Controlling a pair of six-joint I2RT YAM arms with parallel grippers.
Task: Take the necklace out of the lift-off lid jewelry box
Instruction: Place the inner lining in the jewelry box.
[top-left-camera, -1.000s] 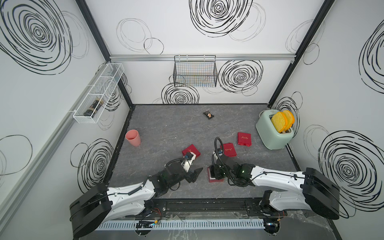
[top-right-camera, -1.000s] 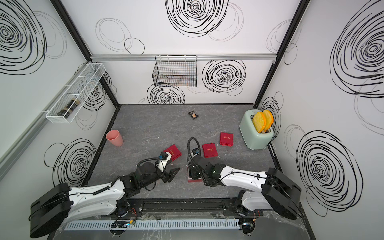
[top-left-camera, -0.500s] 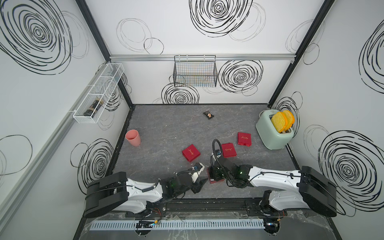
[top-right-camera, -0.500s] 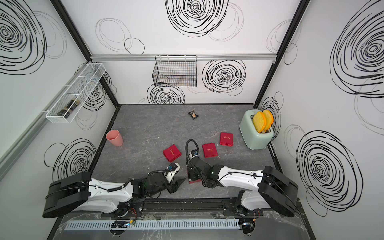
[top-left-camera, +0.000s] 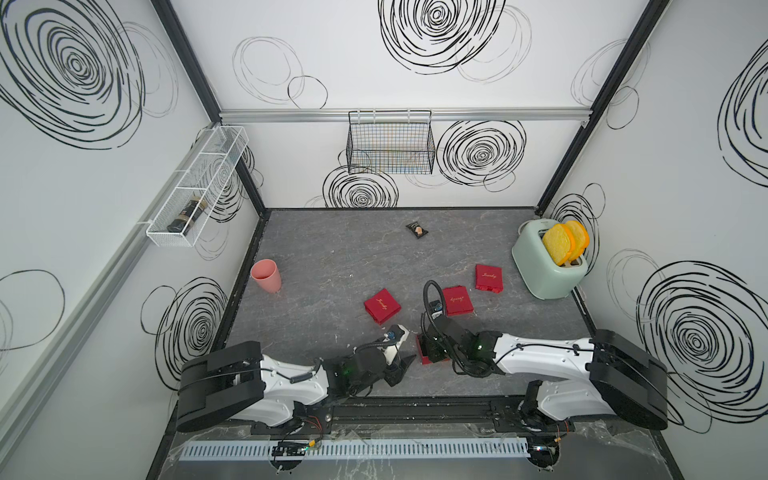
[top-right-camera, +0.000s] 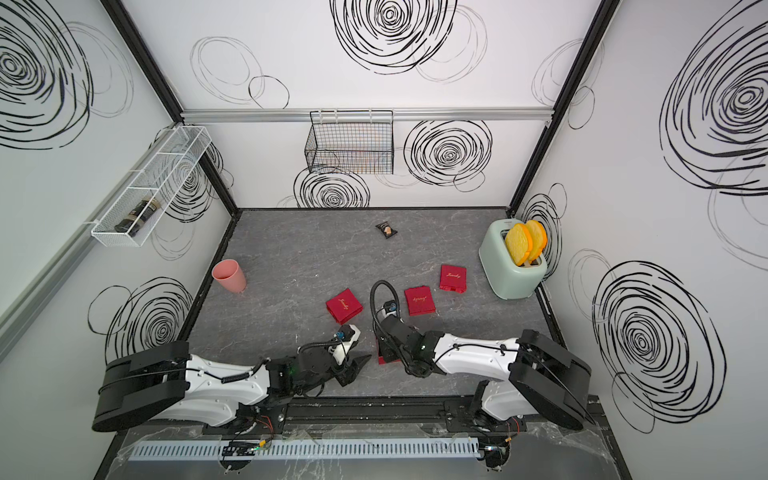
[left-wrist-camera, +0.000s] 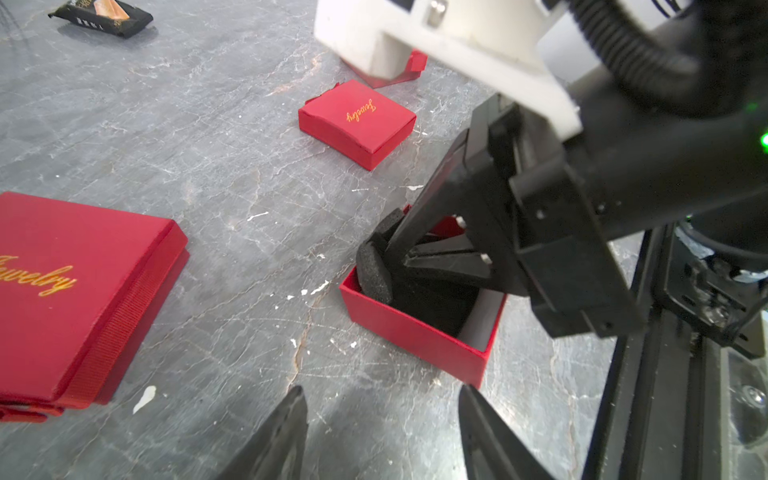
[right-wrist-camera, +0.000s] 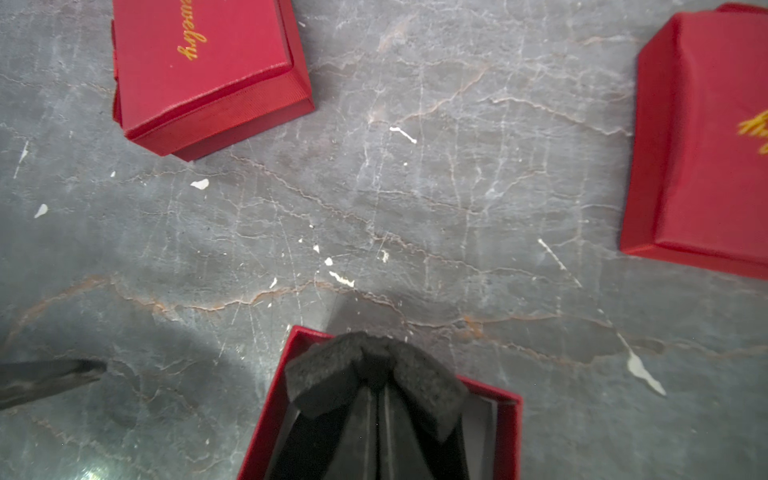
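Your right gripper (right-wrist-camera: 376, 390) is reaching into the lidless red jewelry box (left-wrist-camera: 415, 332) at the front of the table (right-wrist-camera: 374, 187), jaws pinching shut on a folded black foam pad (right-wrist-camera: 328, 378). Your left gripper (left-wrist-camera: 380, 390) is hovering beside it, half open, empty. The necklace is hiding from view.

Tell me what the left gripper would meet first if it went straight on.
Probably the near wall of the open red box, which lies just ahead of the left gripper; the depth is hard to judge.

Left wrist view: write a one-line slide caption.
Right gripper, jaws shut, reaches into the open red box, its black foam insert buckled.
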